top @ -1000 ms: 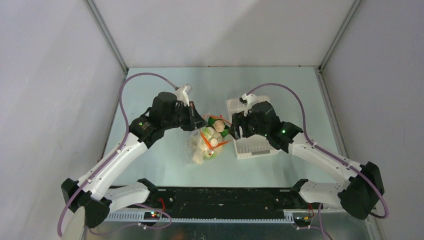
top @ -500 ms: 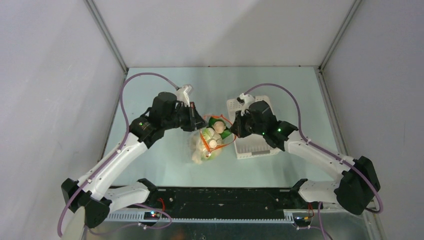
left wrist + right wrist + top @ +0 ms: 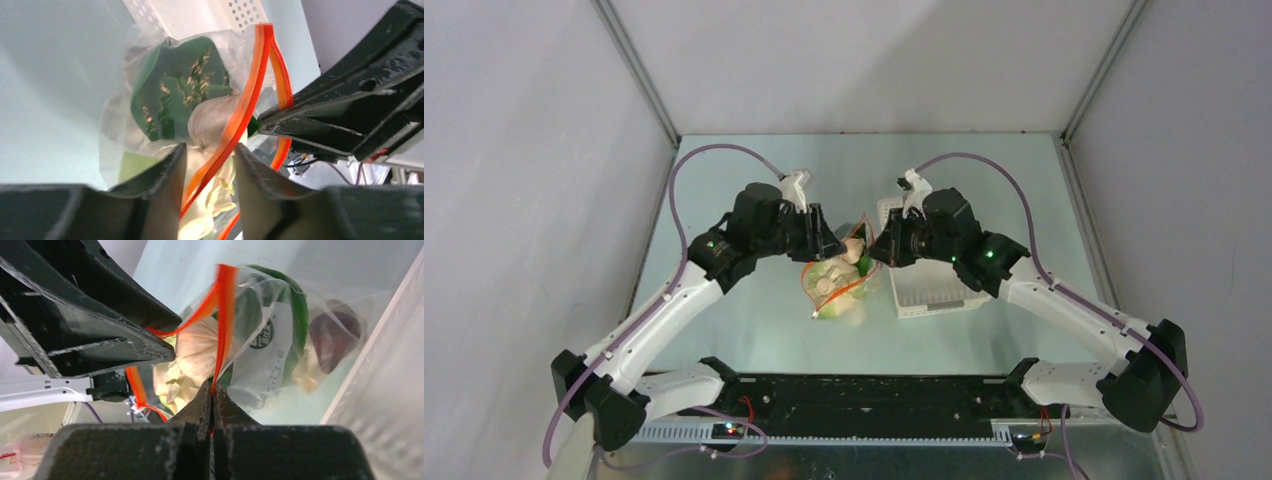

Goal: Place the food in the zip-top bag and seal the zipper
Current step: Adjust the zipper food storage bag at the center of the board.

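On the pale table [image 3: 754,325], midway between its 2 side edges, the zipper [image 3: 250,90] is clamped by the right gripper [image 3: 212,390] and threaded lengthwise through the parted left gripper [image 3: 209,150].

Glossy, crinkly clear plastic zip-top bag [image 3: 272,365]; matt, scuffed fingers [image 3: 162,172].

The top view sits high above and behind the arm bases, facing down and forward over the whole table [image 3: 744,330]. Each wrist view looks out between its own fingers, very close to the zip-top bag [image 3: 150,75], which all three views share. The left hand [image 3: 175,337] fills the right wrist view's upper left, and the right hand [image 3: 263,124] fills the right of the left wrist view.
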Available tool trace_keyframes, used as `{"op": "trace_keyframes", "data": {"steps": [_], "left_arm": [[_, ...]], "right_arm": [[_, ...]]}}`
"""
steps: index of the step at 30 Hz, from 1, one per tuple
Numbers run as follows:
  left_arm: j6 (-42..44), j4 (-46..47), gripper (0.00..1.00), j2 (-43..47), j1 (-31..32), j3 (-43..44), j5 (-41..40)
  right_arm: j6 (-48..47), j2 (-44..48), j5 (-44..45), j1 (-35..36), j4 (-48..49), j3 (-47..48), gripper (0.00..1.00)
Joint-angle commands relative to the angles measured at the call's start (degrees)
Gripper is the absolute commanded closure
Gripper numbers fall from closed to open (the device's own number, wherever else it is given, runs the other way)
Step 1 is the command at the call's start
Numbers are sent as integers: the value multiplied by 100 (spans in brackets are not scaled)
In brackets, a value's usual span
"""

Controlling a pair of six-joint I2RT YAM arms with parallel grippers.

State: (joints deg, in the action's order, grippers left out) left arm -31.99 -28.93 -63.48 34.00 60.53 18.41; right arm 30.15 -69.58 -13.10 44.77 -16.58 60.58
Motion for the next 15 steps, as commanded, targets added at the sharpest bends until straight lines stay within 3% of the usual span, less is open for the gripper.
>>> {"op": "trace_keyframes", "data": {"steps": [1,10,15], "left_arm": [[109,-272,50,141,17,169,-436],[123,-683,14,677,18,131,-1099],[82,-1057,9,1293,15,39,-1389]], "right_arm": [[549,-35,-8,6,-91,389,100],[835,69,660,3,-498,340,100],[955,173,975,-66,-525,239,100]]}}
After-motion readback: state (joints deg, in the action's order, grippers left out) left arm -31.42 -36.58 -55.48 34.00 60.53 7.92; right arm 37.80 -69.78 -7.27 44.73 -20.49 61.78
